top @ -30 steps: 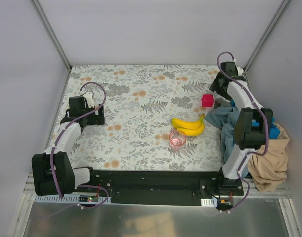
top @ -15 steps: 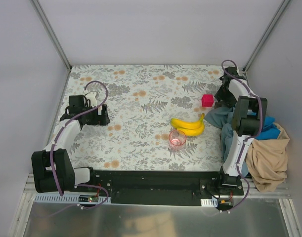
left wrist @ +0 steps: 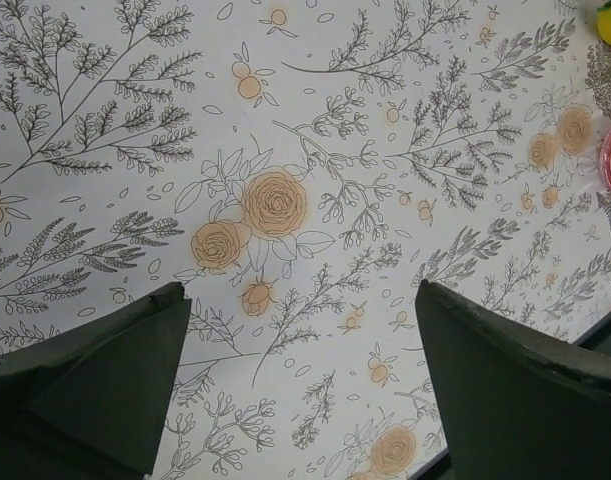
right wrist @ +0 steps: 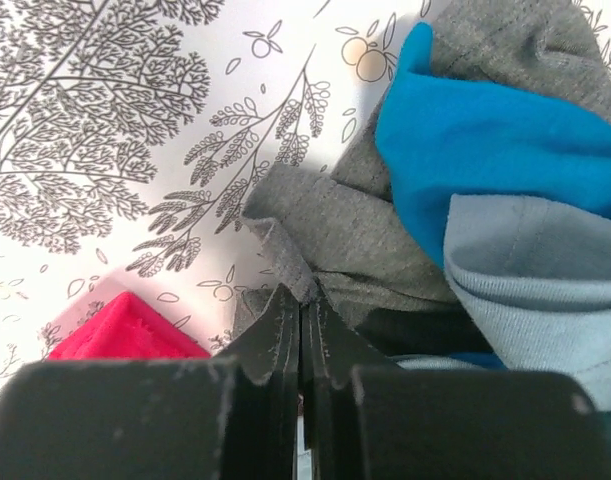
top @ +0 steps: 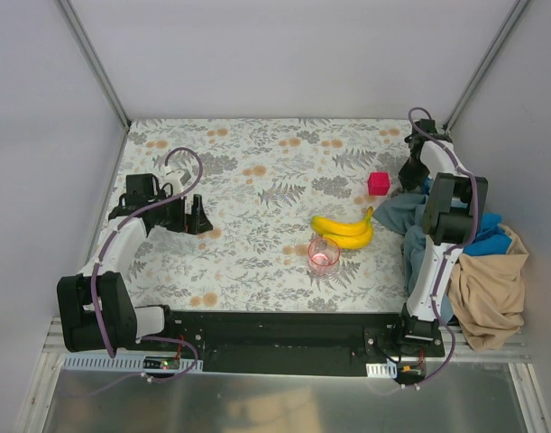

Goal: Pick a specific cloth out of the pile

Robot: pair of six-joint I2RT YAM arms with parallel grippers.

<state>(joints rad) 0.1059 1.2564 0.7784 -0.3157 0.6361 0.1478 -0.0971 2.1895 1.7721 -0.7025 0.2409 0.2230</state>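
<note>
the right arm has reached further into the far right corner, and its end effector has gone from open to closed, nipping a fold at the edge of the cloth. the cloth lies on the surface at the far end of the pile, partly under the bright blue cloth and near a red block. the left end effector has shifted right and stands open above the surface.

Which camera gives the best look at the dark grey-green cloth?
The right wrist view: the grey-green cloth lies close up, its edge pinched in the shut right claw. From the top view the arm hides most of it; the left wrist view shows mostly tablecloth.
</note>
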